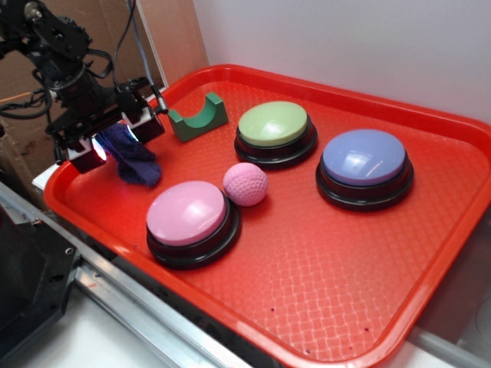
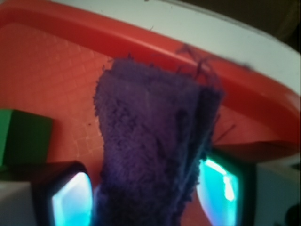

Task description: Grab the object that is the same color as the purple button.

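Grabbing looks like the step in hand, and it seems nearly done. The gripper (image 1: 115,138) is at the far left corner of the red tray (image 1: 368,307), and its two fingers are open around the cloth (image 1: 134,161), one on each side. The cloth is the dark purple one, and I think it goes with the purple button (image 1: 364,157), which sits well apart from it on the right side of the tray. From the wrist view the cloth (image 2: 155,155) fills the middle, with a glowing finger pad (image 2: 70,202) on each side and the tray rim (image 2: 141,44) behind it. The cloth lies on the tray between the open fingers, not yet held. The green block (image 1: 198,115) is near the gripper, the pink ball (image 1: 245,184) and the pink button (image 1: 188,215) are a bit farther off, and the green button (image 1: 274,124) is behind the ball. Next, I think the fingers need to close on the cloth before the arm goes straight up, so the soft cloth does not slip out. It should go slowly and stay clear of the green block beside it.
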`<state>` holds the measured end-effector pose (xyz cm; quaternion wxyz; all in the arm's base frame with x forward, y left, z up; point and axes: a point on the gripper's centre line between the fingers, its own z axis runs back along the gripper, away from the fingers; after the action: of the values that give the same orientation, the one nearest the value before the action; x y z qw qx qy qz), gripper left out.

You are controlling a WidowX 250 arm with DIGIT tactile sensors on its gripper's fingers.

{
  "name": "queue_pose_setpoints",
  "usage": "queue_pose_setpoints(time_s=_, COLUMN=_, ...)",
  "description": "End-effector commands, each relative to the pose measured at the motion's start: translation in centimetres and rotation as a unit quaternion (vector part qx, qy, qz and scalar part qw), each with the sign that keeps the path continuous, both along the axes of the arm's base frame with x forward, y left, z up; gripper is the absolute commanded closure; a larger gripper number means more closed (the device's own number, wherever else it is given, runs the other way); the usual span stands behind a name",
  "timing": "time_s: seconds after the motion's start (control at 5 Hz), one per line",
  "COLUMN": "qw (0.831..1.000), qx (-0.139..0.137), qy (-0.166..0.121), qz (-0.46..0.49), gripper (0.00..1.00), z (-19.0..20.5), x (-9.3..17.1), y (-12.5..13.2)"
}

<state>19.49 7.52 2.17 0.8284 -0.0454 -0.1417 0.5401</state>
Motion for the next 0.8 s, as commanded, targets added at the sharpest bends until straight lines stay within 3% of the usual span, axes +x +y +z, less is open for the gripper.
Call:
queue_pose_setpoints(time_s=0.0, qw=1.0, qx=-0.001, qy=-0.002, qz=0.001, gripper=1.0, z=0.2, x=-0.1, y=0.8)
queue_pose_setpoints(time_s=0.4, qw=0.991, qx=-0.014, qy=0.08, qz=-0.111, gripper=1.0, z=3.4, x=-0.3, y=-0.5)
queue_pose_setpoints(time_s=0.6, qw=0.976, qx=-0.011, qy=0.084, qz=-0.199, gripper=1.0, z=6.2, x=-0.2, y=-2.9)
